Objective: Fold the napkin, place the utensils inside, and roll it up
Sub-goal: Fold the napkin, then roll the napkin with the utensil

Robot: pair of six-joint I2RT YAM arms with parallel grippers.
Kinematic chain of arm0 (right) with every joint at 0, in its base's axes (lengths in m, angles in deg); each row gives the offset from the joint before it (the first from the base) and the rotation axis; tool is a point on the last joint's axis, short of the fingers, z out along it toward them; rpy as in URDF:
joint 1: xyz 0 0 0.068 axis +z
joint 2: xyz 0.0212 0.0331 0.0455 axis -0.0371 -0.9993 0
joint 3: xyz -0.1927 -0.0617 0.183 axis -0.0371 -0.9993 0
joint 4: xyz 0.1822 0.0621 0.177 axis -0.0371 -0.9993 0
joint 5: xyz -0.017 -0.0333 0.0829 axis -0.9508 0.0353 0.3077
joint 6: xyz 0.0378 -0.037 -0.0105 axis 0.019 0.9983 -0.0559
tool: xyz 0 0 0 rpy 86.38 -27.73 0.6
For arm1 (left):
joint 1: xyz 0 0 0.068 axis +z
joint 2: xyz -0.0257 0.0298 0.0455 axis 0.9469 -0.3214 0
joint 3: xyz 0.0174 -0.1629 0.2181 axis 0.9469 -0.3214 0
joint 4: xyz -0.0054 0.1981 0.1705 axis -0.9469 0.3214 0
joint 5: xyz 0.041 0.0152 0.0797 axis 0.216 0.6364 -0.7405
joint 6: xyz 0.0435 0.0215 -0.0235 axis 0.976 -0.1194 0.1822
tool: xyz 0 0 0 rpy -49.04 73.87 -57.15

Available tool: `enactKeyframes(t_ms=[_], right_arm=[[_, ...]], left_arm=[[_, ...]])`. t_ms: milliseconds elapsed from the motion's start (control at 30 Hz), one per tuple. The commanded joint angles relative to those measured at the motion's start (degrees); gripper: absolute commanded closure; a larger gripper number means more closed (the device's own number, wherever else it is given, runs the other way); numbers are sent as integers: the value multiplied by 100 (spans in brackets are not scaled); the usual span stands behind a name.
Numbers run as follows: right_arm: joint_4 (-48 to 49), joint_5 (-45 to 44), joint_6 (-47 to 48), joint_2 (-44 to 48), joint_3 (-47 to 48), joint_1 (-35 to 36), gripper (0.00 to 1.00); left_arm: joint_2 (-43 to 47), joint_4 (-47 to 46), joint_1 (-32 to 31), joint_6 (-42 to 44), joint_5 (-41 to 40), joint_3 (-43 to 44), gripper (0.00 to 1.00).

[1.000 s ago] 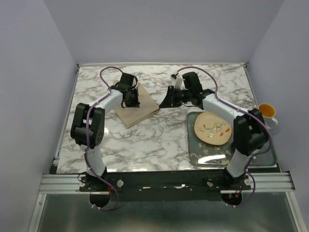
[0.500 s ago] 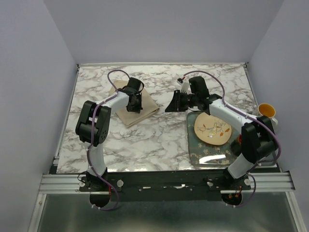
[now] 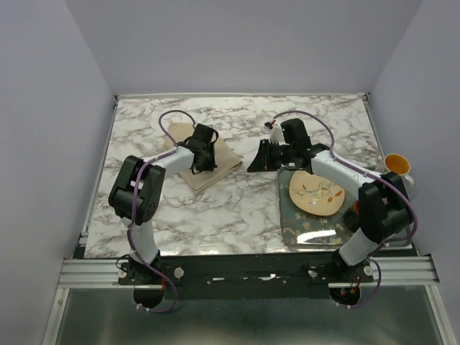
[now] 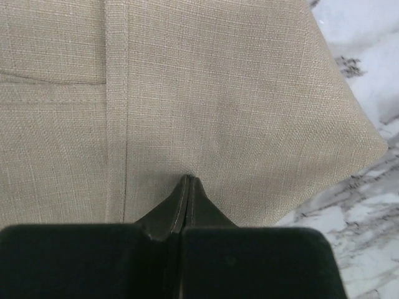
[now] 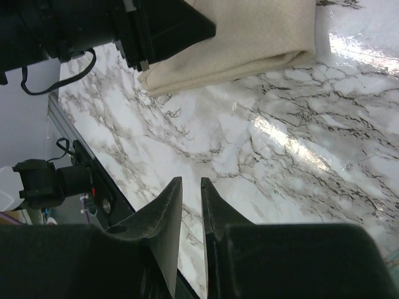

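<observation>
Resting on the napkin point(image 4: 237, 93), the left gripper point(image 4: 189, 180) has its two fingers point(image 4: 169, 210) pressed flat together, with no gap along their length. The joined tips meet the tan weave just beside a stitched hem point(image 4: 116, 93) that runs straight away from the camera. Whether any thread of cloth is caught between the tips cannot be told; the fabric around them lies flat.

The napkin lies folded into a rectangle on the far left half of the marble table point(image 3: 237, 208), turned at an angle, with one rounded corner pointing toward the middle. From above, the left wrist covers much of its centre.

The right gripper point(image 5: 190, 182) hangs over bare marble near the table's centre, apart from the napkin. Its fingers stand almost together with a narrow slit between them, and only the tabletop shows through that slit. They hold nothing. Its wrist camera shows the folded edge of the napkin across the top of the view, with the black body of the left gripper sitting on it.

To the right, a round patterned plate point(image 3: 316, 191) sits on a green tray point(image 3: 305, 228), and a mug point(image 3: 397, 167) stands at the table's right edge.
</observation>
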Motion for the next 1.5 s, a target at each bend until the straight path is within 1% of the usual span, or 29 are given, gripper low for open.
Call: enactKeyframes(t_ms=[0,167,300,400,467,533,567,633,667,700,733,767,800,833,867,900,967,1000,1067,1100,1133,1167,1200,1233,1300,1433,1467], right_arm=[[105,-145,100,261,-200,-49,74],[114,-137,108,375,-350,-92,74],[114,-163,143,454,-455,-128,74],[114,-154,152,490,-517,-145,74],[114,-172,152,560,-543,-154,74],[114,-172,170,604,-570,-154,74],[114,-172,161,647,-587,-171,74],[114,-172,152,700,-631,-180,73],[105,-172,152,770,-657,-189,74],[105,-189,161,806,-684,-198,73],[105,-189,152,850,-762,-207,74],[105,-172,152,902,-798,-259,73],[105,-154,144,1033,-851,-303,73],[105,-146,126,1104,-964,-364,74],[105,-128,108,1183,-1026,-487,74],[88,-128,126,1271,-1070,-558,73],[52,-145,152,1526,-1210,-707,73],[-52,-172,178,1614,-1255,-769,73],[-184,-259,161,1956,-1447,-979,73],[-194,-268,144,2079,-1553,-1067,73],[-211,-251,117,2228,-1641,-1155,73],[-211,-225,47,2482,-1738,-1330,73],[-211,-172,29,2615,-1939,-1401,73],[-220,-154,20,2730,-2010,-1446,73],[-255,-154,20,3011,-2203,-1516,73],[-308,-128,20,3214,-2354,-1560,73],[-317,-128,29,3232,-2363,-1569,73]], left_arm=[[73,193,-420,-868,605,-782,100],[416,105,-745,-1517,623,-1099,100],[680,-88,-974,-1931,807,-1319,100],[856,113,-1062,-1950,659,-1170,100],[1049,428,-1062,-1810,378,-942,100],[1285,693,-1079,-1582,71,-653,97],[1356,911,-1114,-1476,-140,-564,94],[1523,1080,-1176,-1187,-256,-310,80],[1559,1185,-1246,-759,-247,-238,73],[1603,1282,-1316,-580,-308,-159,61],[1708,1335,-1395,-326,-335,-80,57],[1778,1327,-1483,163,-353,-71,49],[1849,1318,-1701,456,-396,-71,30],[1962,1309,-1799,702,-405,-88,27],[1981,1326,-1887,939,-388,-88,26],[2007,1361,-1966,1386,-431,-88,23],[1981,1432,-2107,1696,-441,-53,24],[1955,1449,-2151,1924,-502,-44,31],[1797,1563,-2344,2101,-686,69,39],[1718,1599,-2432,2172,-817,113,49],[1570,1616,-2598,2364,-906,157,50],[1498,1625,-2678,2427,-924,167,51],[1428,1617,-2749,2462,-950,193,53],[1297,1608,-2819,2523,-1203,245,55],[1138,1634,-3013,2620,-1380,324,59],[769,1652,-3145,2612,-1495,500,59],[733,1652,-3171,2603,-1678,509,58]])
